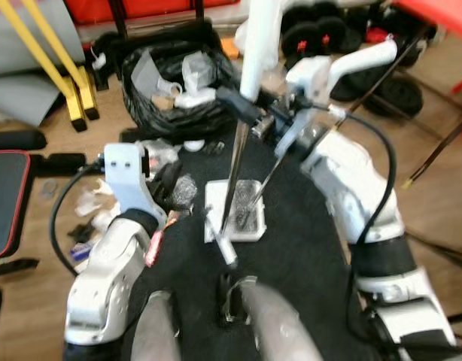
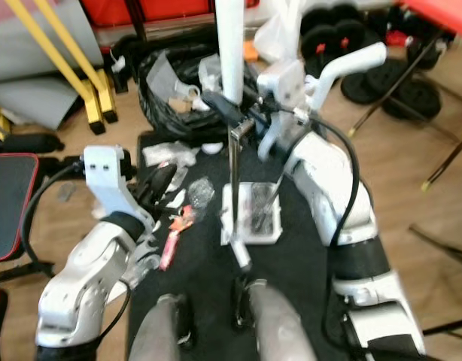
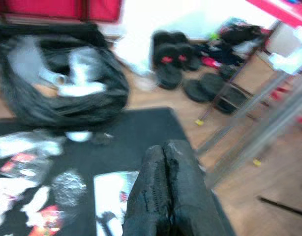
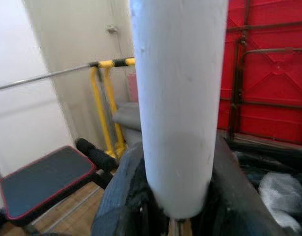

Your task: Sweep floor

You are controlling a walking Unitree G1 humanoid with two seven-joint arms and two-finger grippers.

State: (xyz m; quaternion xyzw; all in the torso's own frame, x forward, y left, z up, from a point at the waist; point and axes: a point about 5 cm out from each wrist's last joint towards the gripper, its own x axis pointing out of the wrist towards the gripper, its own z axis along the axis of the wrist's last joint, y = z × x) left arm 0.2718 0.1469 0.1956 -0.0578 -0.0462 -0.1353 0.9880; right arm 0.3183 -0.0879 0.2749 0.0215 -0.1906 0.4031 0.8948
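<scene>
Right gripper (image 2: 229,104) clamps the thick white broom handle (image 4: 178,98), black fingers (image 4: 122,196) pressed against both sides of it. The handle narrows to a thin metal rod (image 2: 235,184) running down to a narrow white head in front of the white square dustpan (image 2: 253,214) on the black floor mat (image 2: 291,263). Left gripper (image 3: 166,191) has fingers pressed together, holding nothing, hovering over the mat just beside the dustpan. Scattered wrappers and crumpled plastic litter (image 2: 174,188) lie on the mat's left part, near the open black rubbish bag (image 1: 174,86).
</scene>
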